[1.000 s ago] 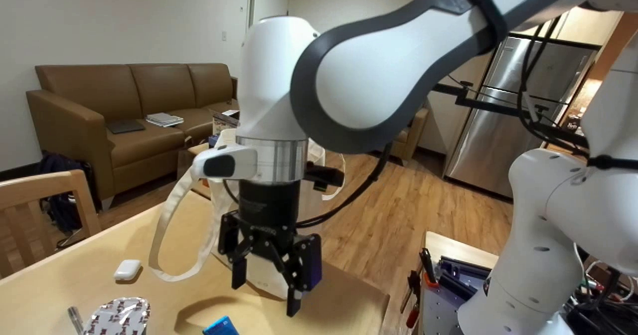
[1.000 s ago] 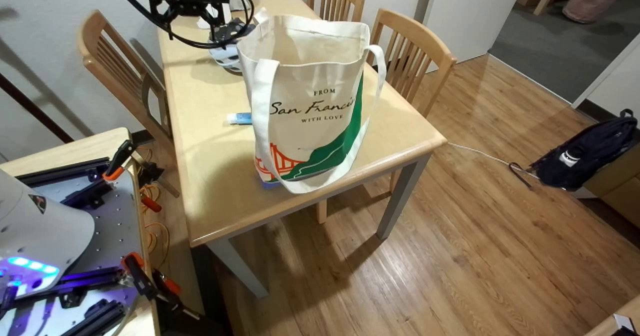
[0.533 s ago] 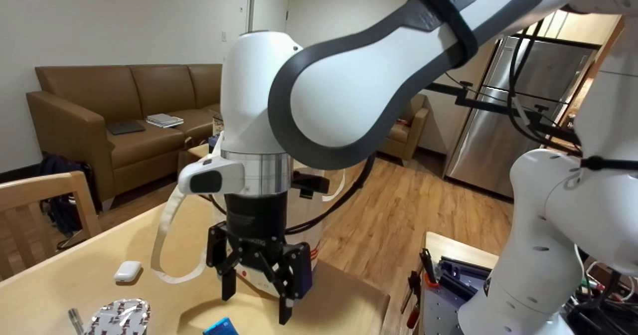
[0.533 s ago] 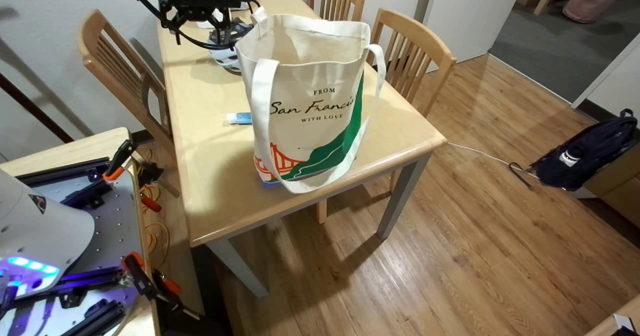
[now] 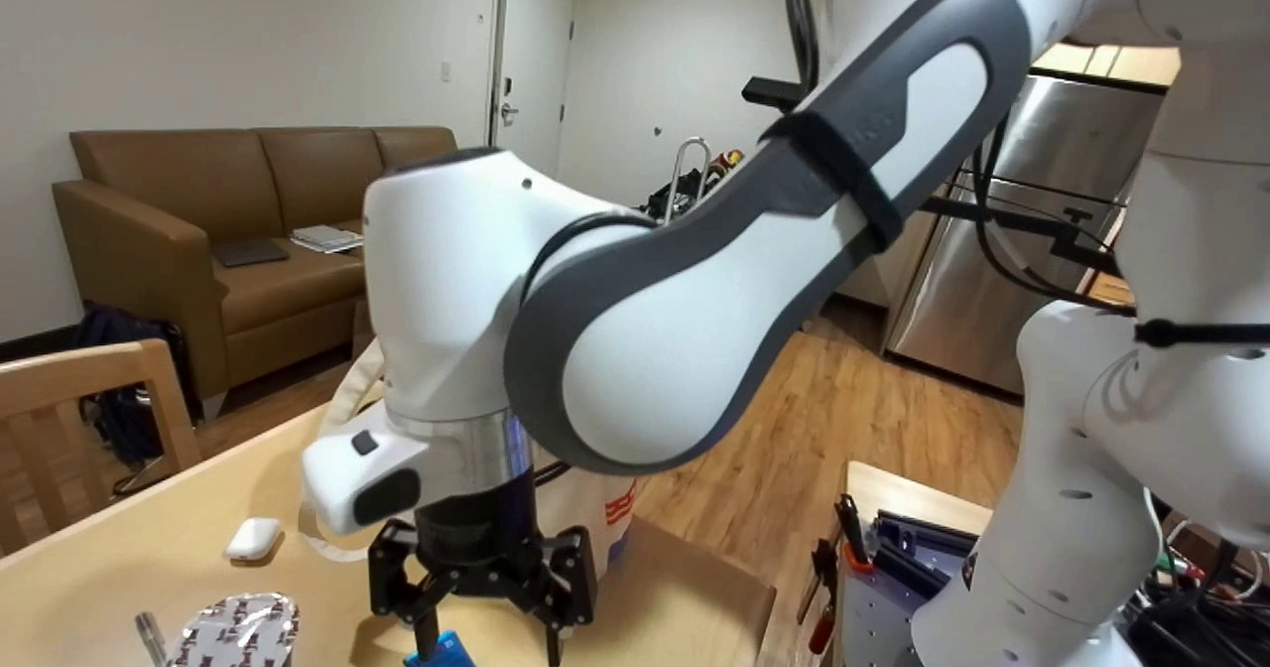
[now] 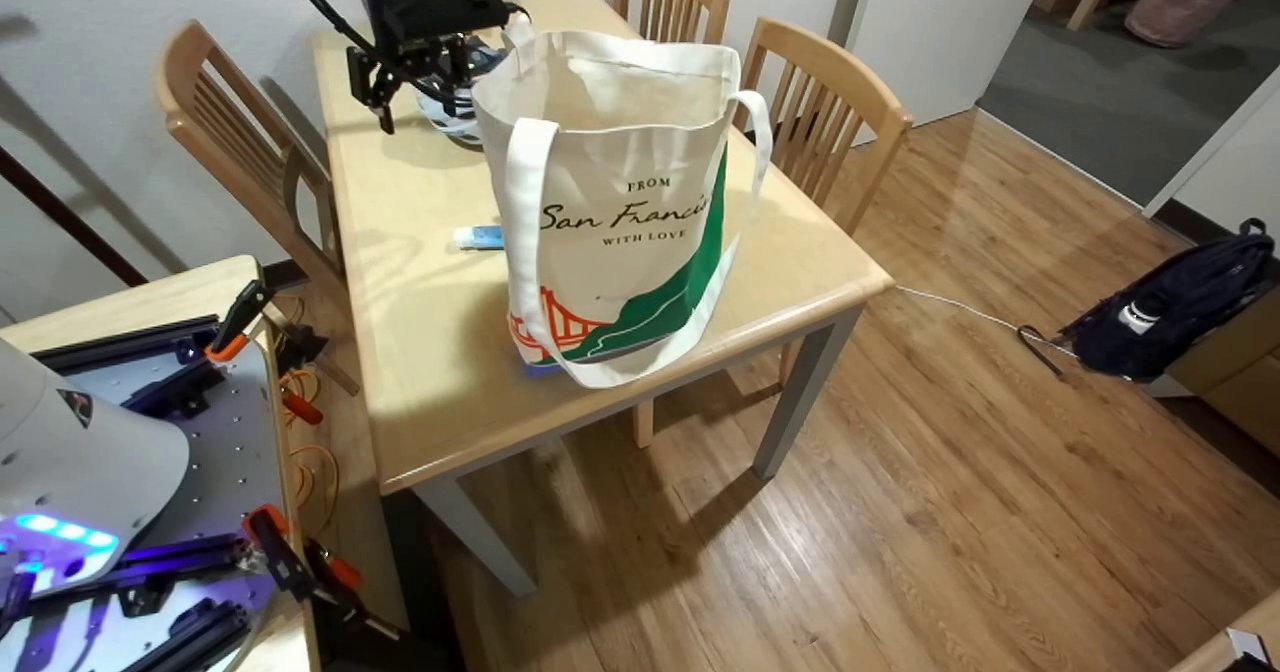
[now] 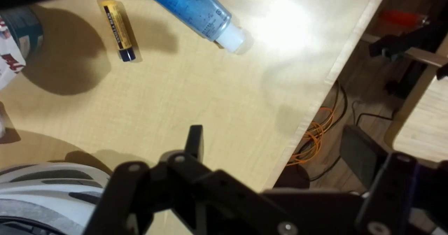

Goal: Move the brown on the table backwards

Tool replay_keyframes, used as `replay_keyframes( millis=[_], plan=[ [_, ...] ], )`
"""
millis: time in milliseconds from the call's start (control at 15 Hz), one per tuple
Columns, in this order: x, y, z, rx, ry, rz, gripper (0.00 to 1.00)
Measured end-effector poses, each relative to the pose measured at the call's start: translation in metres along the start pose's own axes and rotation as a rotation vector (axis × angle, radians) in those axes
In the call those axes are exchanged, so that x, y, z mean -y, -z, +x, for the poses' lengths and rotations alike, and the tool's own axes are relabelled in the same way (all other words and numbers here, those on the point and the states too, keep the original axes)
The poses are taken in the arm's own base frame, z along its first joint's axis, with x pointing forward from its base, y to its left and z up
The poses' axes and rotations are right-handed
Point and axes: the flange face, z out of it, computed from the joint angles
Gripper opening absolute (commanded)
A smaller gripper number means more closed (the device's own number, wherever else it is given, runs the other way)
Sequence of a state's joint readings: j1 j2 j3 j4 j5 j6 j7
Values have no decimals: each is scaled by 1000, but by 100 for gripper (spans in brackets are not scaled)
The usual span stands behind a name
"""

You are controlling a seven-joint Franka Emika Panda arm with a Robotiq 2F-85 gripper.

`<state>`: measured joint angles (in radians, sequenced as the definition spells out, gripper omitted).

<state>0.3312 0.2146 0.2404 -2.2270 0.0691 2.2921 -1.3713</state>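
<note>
We see the tool (image 5: 490,645) now lower, jaws apart and empty. In an exterior view, the canvas tote bag (image 6: 622,214) stands unmoved on the near end of the tabletop (image 6: 437,414); we judge relocation pending.

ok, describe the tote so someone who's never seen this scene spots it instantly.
In an exterior view, find the light wood table. At its near end stands the tote, in front of the helmet and the blue tube. Unlike them, it is a tall cream bag with long loop handles, printed "WITH LOVE" above an orange-red bridge.
</note>
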Motion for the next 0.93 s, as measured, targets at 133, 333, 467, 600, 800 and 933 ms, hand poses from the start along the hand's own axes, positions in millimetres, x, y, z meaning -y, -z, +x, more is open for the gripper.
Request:
replay_keyframes(
  millis=[133, 333, 467, 600, 800, 933],
  plan=[
    [-10, -21, 1, -1, 94, -9, 100],
    [-17, -38, -5, -18, 140, -4, 100],
    [-18, -36, -6, 28, 173, -15, 100],
    [-21, -33, -4, 104, 239, -58, 100],
    [-31, -38, 3, 117, 302, -160, 100],
    [-36, -54, 7, 92, 310, -185, 100]
  ],
)
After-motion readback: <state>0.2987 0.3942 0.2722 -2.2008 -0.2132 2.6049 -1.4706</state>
